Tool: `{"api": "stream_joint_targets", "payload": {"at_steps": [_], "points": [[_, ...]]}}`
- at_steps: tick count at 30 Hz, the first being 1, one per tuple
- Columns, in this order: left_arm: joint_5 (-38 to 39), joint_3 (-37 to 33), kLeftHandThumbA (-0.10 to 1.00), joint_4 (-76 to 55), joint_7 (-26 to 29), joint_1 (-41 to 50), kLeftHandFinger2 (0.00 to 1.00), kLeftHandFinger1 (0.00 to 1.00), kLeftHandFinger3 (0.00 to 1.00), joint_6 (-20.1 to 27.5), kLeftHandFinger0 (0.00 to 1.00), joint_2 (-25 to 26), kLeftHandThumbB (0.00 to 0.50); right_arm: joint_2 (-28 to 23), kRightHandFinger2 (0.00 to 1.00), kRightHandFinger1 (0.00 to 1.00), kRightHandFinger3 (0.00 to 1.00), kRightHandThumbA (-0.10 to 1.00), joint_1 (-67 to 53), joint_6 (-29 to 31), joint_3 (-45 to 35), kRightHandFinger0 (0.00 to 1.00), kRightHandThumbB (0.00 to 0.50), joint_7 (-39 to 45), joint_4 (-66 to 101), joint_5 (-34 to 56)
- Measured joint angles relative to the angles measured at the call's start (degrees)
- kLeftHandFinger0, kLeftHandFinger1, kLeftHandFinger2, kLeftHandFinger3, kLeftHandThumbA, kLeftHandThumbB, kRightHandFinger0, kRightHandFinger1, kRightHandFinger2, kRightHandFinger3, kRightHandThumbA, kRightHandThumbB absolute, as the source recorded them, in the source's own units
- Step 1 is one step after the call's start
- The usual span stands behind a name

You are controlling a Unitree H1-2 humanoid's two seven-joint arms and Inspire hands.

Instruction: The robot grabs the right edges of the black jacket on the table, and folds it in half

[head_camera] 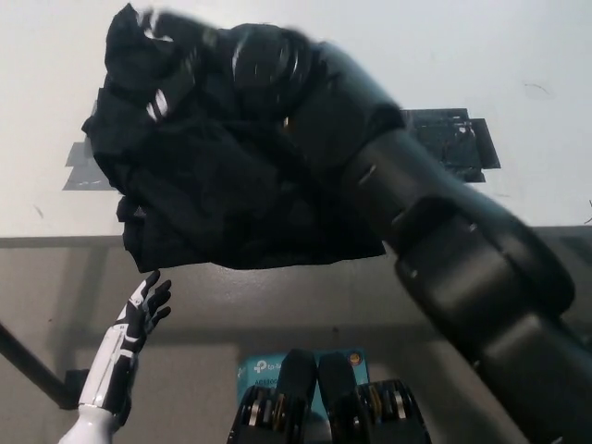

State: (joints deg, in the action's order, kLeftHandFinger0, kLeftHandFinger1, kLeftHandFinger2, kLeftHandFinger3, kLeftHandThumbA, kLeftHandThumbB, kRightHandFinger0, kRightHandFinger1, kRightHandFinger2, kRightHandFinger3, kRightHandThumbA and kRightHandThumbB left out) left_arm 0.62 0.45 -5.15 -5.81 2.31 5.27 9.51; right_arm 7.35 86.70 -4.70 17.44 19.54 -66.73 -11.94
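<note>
Over the black jacket [213,203], blurred right robot hand [176,65], open.

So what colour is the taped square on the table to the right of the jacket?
Black, the taped square on the white table; head view.

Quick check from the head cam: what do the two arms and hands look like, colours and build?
The right arm is all black, built of thick rounded glossy segments, with silvery metal glints toward the blurred right hand. The left hand is slim, with a white back and forearm, dark fingers and black panel lines.
</note>
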Motion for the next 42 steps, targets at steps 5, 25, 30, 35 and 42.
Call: {"api": "stream_joint_targets", "payload": {"at_steps": [5, 25, 30, 35, 42], "points": [[0.05, -0.01, 1.00, 0.70, 0.00, -0.14, 1.00, 1.00, 1.00, 0.08, 1.00, 0.09, 0.181, -2.67, 1.00, 1.00, 1.00, 1.00, 1.48, -3.63, -5.48, 1.00, 0.493, 4.91, 9.77, 3.34], [0.19, 0.36, 1.00, 1.83, 0.06, -1.07, 1.00, 1.00, 1.00, -0.23, 1.00, 0.08, 0.192, -16.91, 1.00, 1.00, 1.00, 1.00, -15.52, -15.52, -14.62, 1.00, 0.472, 9.48, 52.41, 10.88], [0.25, 0.41, 1.00, 2.10, 0.06, -1.15, 1.00, 1.00, 1.00, -0.23, 1.00, 0.08, 0.214, -21.84, 1.00, 1.00, 1.00, 1.00, -24.23, -16.48, -17.23, 1.00, 0.459, 9.51, 60.64, 11.93], [0.31, 0.43, 1.00, 2.56, 0.06, -1.18, 1.00, 1.00, 1.00, -0.23, 1.00, 0.08, 0.268, -27.00, 1.00, 1.00, 1.00, 1.00, -39.46, -17.30, -22.69, 1.00, 0.500, 9.49, 71.77, 14.02], [0.43, 0.41, 1.00, 3.71, 0.05, -1.15, 1.00, 1.00, 1.00, -0.21, 1.00, 0.07, 0.267, -27.85, 1.00, 1.00, 1.00, 1.00, -59.44, -17.45, -28.51, 1.00, 0.426, 9.38, 85.32, 17.25]]}}
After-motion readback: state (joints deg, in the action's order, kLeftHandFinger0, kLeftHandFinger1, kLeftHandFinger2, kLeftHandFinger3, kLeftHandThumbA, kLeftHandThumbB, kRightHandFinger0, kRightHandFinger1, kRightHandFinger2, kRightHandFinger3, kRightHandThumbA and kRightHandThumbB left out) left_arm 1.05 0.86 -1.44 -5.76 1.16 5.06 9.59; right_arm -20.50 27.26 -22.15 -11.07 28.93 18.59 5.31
